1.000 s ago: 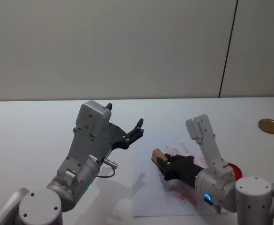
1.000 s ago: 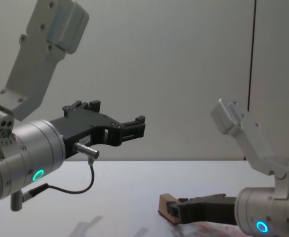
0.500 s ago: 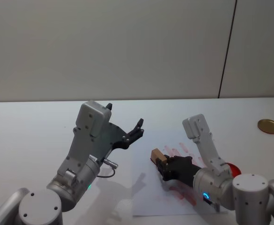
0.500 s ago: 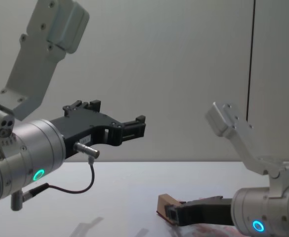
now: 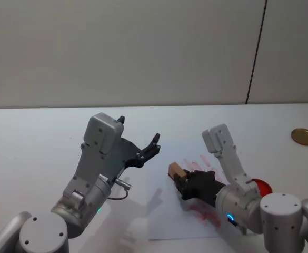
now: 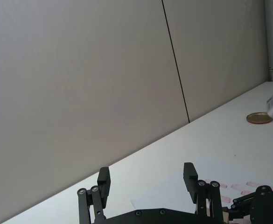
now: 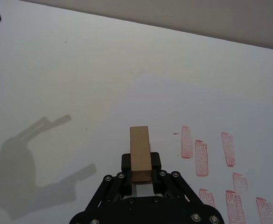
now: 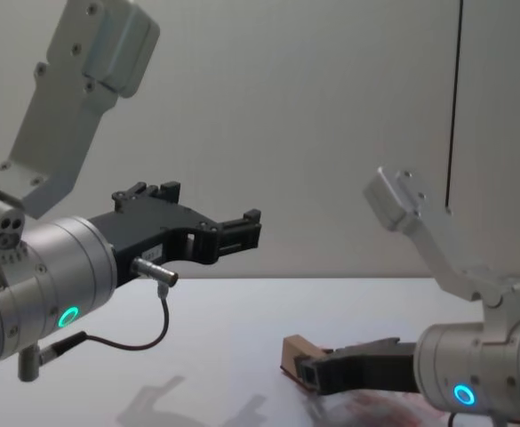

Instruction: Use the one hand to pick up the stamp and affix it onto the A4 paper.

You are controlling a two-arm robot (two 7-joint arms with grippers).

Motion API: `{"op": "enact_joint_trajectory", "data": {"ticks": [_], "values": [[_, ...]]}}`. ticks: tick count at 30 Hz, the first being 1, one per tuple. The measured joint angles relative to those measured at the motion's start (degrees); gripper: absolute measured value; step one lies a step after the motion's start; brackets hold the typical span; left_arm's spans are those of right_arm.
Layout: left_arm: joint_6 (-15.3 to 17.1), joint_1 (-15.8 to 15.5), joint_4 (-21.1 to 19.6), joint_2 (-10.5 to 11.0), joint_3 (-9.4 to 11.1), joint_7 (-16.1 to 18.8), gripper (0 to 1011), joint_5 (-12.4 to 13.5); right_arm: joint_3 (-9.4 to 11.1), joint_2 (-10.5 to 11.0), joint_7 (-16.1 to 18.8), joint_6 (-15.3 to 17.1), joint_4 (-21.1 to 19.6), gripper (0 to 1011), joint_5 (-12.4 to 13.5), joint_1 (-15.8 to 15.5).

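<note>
- The right gripper [image 5: 181,182], black and two-fingered on a silver cylindrical wrist with a blue ring light, was closed tight on the near end of the small tan wooden block stamp [image 5: 175,171].
- In the right wrist view the stamp [image 7: 140,151] stuck out forward from between the fingers [image 7: 156,161].
- In the chest view the gripper [image 8: 309,374] lay low and nearly level, with the stamp [image 8: 292,353] close over the table; whether it touched the sheet could not be told.
- Under it lay the white A4 paper sheet [image 5: 167,221], and the stamp was over its left part, just beside the rows of pinkish-red oblong stamp marks [image 7: 202,157].
- A flat red round ink pad [image 5: 260,186] lay on the right, close to the right arm.
- The left gripper [image 5: 139,130], black with a looping cable and green ring, hung raised over the white table [image 5: 38,142] with its fingers spread wide and nothing in them.
- A gold round disc [image 5: 304,136] lay far right.
</note>
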Motion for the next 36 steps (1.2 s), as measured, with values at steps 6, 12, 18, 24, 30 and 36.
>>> {"op": "enact_joint_trajectory", "data": {"ticks": [6, 12, 18, 24, 30, 36], "values": [[0.0, 0.0, 0.0, 0.0, 0.0, 0.0, 993, 0.0, -0.1, 0.2, -0.8, -1.4, -2.9, 216, -0.8, -0.3], [0.0, 0.0, 0.0, 0.0, 0.0, 0.0, 993, 0.0, -0.3, 0.5, -2.7, -3.6, -6.9, 216, -2.3, -1.0], [0.0, 0.0, 0.0, 0.0, 0.0, 0.0, 993, 0.0, -0.4, 0.8, -5.3, -4.8, -9.6, 216, -3.6, -1.7], [0.0, 0.0, 0.0, 0.0, 0.0, 0.0, 993, 0.0, -0.1, 1.3, -9.3, -4.3, -12.3, 216, -4.5, -3.1], [0.0, 0.0, 0.0, 0.0, 0.0, 0.0, 993, 0.0, 0.3, 1.9, -12.1, -2.7, -14.0, 216, -4.2, -4.6], [0.0, 0.0, 0.0, 0.0, 0.0, 0.0, 993, 0.0, 0.9, 2.7, -14.7, -0.9, -15.6, 216, -2.7, -6.8]]}}
